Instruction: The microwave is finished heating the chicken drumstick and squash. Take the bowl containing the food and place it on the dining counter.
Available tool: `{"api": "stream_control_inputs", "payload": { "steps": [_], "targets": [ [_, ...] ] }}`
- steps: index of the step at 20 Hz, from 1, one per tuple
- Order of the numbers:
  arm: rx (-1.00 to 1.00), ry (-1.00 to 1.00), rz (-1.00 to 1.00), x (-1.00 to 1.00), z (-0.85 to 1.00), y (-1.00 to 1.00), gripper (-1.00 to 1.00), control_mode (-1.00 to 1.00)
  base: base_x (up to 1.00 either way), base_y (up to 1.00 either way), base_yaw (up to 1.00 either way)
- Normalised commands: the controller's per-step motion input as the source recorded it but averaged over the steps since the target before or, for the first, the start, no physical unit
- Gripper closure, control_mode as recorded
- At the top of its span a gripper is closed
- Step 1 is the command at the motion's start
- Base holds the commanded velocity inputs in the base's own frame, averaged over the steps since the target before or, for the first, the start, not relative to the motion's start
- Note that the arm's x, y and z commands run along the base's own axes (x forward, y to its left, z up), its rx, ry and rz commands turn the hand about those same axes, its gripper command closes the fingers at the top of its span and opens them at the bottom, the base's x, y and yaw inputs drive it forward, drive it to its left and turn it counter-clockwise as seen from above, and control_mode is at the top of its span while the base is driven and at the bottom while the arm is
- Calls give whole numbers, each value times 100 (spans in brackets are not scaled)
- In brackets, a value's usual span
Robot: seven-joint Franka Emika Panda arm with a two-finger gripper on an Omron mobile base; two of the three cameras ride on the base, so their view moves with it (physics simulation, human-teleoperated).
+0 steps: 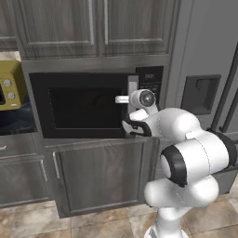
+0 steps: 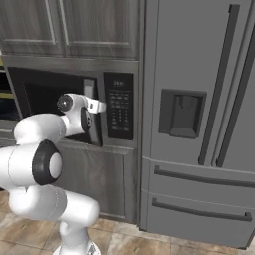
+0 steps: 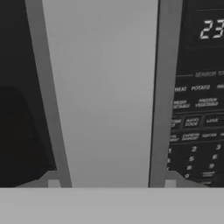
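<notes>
right now our gripper (image 1: 131,96) sits at the centre of the left base view, up against the door handle (image 3: 103,96) of the microwave (image 1: 83,104). we cannot tell whether the jaws are closed on it. to pull cleanly, we should straddle the bar squarely. beyond, the dark door looks slightly ajar; the bowl is presumably inside.

Grey wood-grain cabinets (image 1: 93,28), a steel fridge (image 2: 199,124) at right, a tan tiled floor (image 1: 93,225).
</notes>
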Motion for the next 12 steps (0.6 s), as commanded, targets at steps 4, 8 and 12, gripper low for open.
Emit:
{"api": "stream_control_inputs", "payload": {
  "steps": [4,8,12],
  "targets": [
    [0,-7,0,-99,67,34,100,-100,0,0,0],
    [0,-7,0,-100,69,37,100,-100,0,0,0],
    [0,-5,0,-100,76,44,100,-100,0,0,0]
  ]
}}
